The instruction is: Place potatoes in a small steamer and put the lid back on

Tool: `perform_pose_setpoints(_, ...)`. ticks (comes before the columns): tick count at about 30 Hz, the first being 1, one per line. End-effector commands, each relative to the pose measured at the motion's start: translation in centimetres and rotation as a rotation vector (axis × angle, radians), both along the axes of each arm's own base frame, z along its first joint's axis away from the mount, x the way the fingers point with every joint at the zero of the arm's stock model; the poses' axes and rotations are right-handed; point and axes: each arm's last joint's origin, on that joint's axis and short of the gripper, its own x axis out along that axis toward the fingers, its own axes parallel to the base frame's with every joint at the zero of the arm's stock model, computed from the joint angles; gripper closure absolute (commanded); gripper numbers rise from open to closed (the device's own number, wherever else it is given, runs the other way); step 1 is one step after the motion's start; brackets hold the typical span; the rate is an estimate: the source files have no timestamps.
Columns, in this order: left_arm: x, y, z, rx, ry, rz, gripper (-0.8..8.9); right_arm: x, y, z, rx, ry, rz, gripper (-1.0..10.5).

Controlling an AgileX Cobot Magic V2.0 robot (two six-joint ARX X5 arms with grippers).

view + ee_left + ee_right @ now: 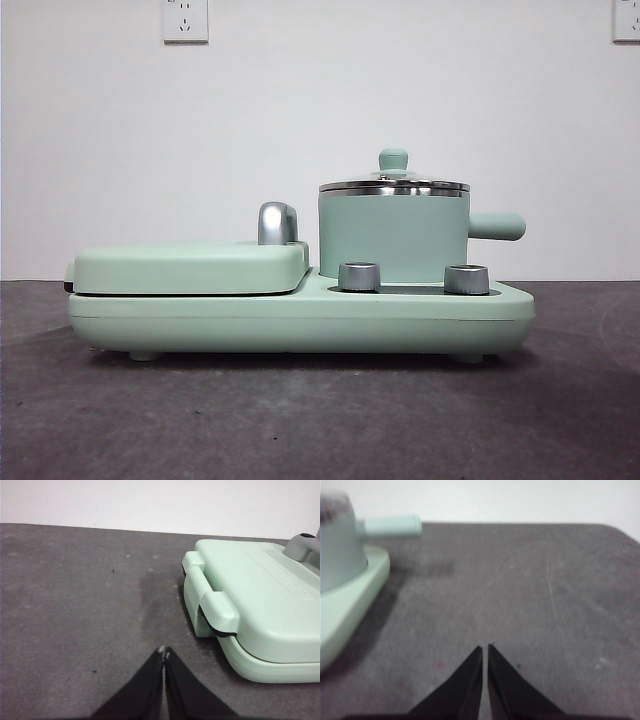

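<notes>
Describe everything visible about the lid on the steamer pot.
The lid is round, with a shiny steel rim and a mint-green knob on top, upright at its centre. In the front view its low dome looks like clear glass, though little of it shows. It sits level and closed on the steel rim of the mint-green pot, touching nothing else. No claw is near it. What lies inside the pot cannot be seen.

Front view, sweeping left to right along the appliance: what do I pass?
Flat griddle cover → silver handle → left knob → lid on the small steamer → right knob → steamer's side handle.
</notes>
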Motion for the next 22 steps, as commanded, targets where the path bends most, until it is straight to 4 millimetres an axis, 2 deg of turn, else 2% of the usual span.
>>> perform_pose_setpoints(1,0.11,-0.02,-0.5,-0.002,0.003,-0.004,8.08,0.14,0.07,-0.34,-0.017,-0.031,0.025,9.3)
perform_pose_setpoints(22,0.11,-0.02,-0.47,-0.002,0.001,-0.004,8.08,0.2,0.01,-0.22,-0.007,-0.054,0.012,9.3)
